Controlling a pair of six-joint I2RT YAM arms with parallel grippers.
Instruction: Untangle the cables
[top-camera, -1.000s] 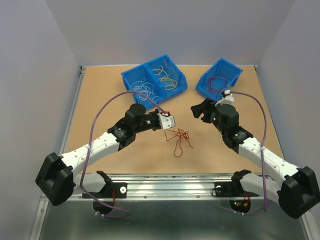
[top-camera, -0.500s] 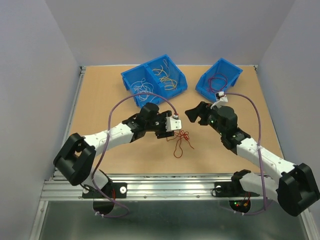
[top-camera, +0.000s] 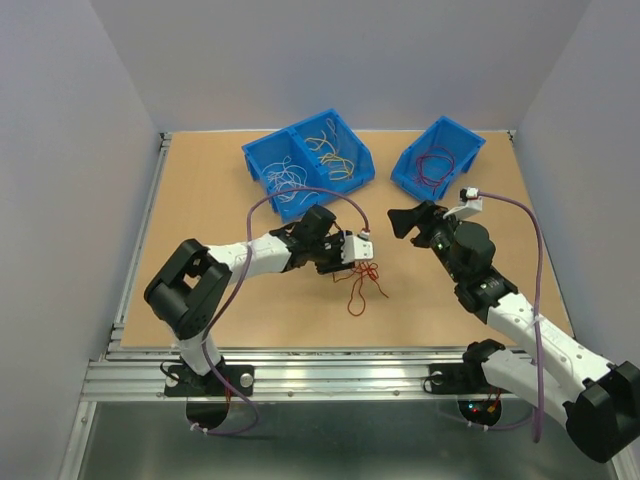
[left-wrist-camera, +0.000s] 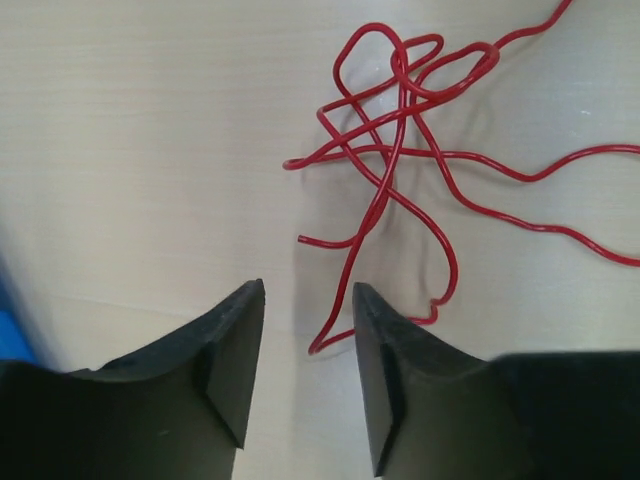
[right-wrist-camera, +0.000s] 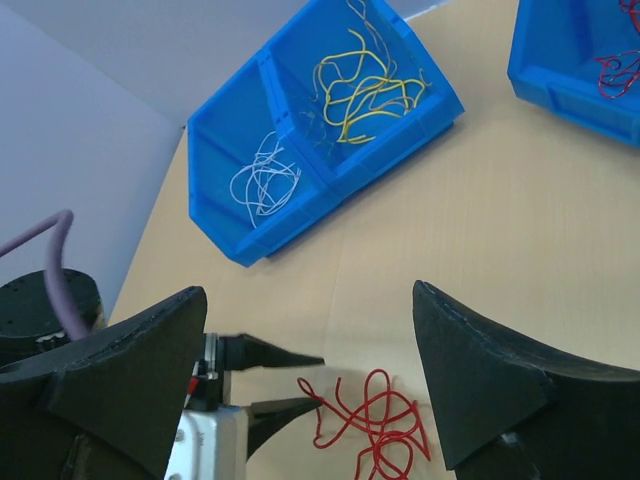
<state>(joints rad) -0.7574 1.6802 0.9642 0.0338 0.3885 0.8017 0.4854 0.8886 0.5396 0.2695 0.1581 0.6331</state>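
Cables: the red tangle lies out on the bare worktop, about mid-way between the two arms. In the top view the left tool sits right at the far-left edge of the knot. The right tool hangs off to the right, clearly apart, so the left arm is the nearer one. The tangle's long axis runs from the knot by the left tool back toward the arm bases and ends in a loose loop.

At the far side sits a double bin, with white cables in its left compartment and yellow cables in its right. Over to the right, a single bin holds a few red cables.

Down to the left wrist view: the left tool has its fingers standing apart with a clear gap, pinching nothing. The red tangle lies straight ahead and a shade right. One bend of the cable curls back into the mouth of that gap, close to the right-hand finger. That is the relation that counts: a short push forward and a squeeze would probably catch it, though a strand that thin could slip out.

Right wrist view now: the right tool is spread wide and empty, looking down from above. Below it the left tool points at the left edge of the red tangle. Beyond are the double bin with its white cables and yellow cables, and the single bin at the top right corner.
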